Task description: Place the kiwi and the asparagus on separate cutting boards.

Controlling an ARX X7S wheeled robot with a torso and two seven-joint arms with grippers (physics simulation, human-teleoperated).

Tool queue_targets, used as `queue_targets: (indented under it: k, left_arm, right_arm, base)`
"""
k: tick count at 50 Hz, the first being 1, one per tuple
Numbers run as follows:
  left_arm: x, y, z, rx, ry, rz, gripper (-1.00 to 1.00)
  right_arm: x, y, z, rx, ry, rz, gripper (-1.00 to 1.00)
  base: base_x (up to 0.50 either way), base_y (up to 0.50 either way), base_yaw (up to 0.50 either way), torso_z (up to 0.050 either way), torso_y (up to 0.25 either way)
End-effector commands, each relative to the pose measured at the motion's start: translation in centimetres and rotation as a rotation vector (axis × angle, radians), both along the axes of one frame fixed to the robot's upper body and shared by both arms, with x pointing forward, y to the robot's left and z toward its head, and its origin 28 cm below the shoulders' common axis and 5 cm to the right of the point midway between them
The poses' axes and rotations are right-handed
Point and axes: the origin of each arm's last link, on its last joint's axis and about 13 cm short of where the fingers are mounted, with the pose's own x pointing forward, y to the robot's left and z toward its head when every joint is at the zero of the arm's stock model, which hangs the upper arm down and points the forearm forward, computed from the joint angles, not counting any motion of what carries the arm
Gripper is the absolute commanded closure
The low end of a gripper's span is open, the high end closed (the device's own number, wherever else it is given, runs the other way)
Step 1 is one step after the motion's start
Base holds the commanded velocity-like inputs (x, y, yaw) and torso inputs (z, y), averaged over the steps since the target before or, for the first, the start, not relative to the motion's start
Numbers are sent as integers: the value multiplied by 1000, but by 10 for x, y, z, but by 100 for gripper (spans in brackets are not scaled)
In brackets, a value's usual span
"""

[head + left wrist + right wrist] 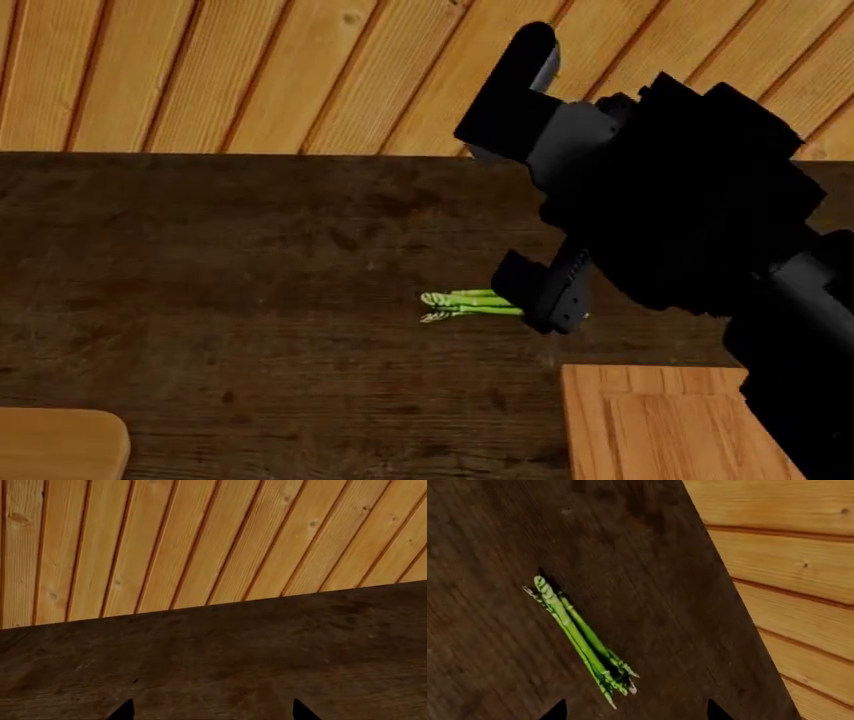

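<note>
The asparagus [470, 303], a thin bundle of bright green spears, lies flat on the dark wooden table [240, 290] near its middle. My right gripper [635, 712] hovers just beside it, open, with the stalk ends close to the gap and nothing between the fingers. In the head view the right gripper [550, 295] sits right of the bundle. A rounded-corner cutting board [60, 445] shows at the near left, and a grooved rectangular cutting board [667, 425] at the near right. My left gripper [213, 712] is open over bare table. The kiwi is out of view.
The table's far edge [267, 153] runs across the head view, with light wooden planks [200, 70] beyond it. My bulky black right arm [694, 190] covers the table's right part and part of the grooved board.
</note>
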Motion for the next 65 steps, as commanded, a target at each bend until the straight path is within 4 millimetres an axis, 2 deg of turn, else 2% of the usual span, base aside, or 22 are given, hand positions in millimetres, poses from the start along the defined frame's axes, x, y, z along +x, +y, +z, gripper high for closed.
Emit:
queue_targets:
  k: [1, 6, 12, 20, 36, 46, 54, 65]
  left_arm:
    - [1, 6, 5, -23, -31, 1, -100]
    - [15, 8, 9, -31, -47, 12, -100]
    - [20, 7, 7, -27, -41, 15, -100]
    - [11, 12, 12, -9, -48, 39, -100]
    - [0, 15, 15, 35, -118, 18, -100]
    - [-10, 13, 29, 50, -156, 3, -100]
    - [-13, 10, 32, 58, -168, -14, -100]
    - [-15, 12, 37, 44, -177, 0, -100]
  right_arm:
    - [28, 18, 4, -102, 42, 94, -100]
    - [36, 21, 4, -98, 59, 125, -100]
    - [37, 23, -5, -104, 99, 145, -100]
    - [37, 32, -24, -73, 154, 183, -100]
    - [37, 39, -27, -74, 109, 173, -100]
    - [38, 40, -23, -87, 86, 183, -100]
    - [39, 44, -16, -104, 54, 212, -100]
    - [38, 42, -29, -96, 102, 200, -100]
  base:
    - [0, 0, 0, 0, 0]
    - [0, 0, 0, 0, 0]
    - [0, 0, 0, 0, 0]
    - [0, 0, 0, 0, 0]
    - [0, 0, 0, 0, 0]
    - [0, 0, 0, 0, 0]
    - [0, 0, 0, 0, -250]
    - [1, 0, 1, 0, -149]
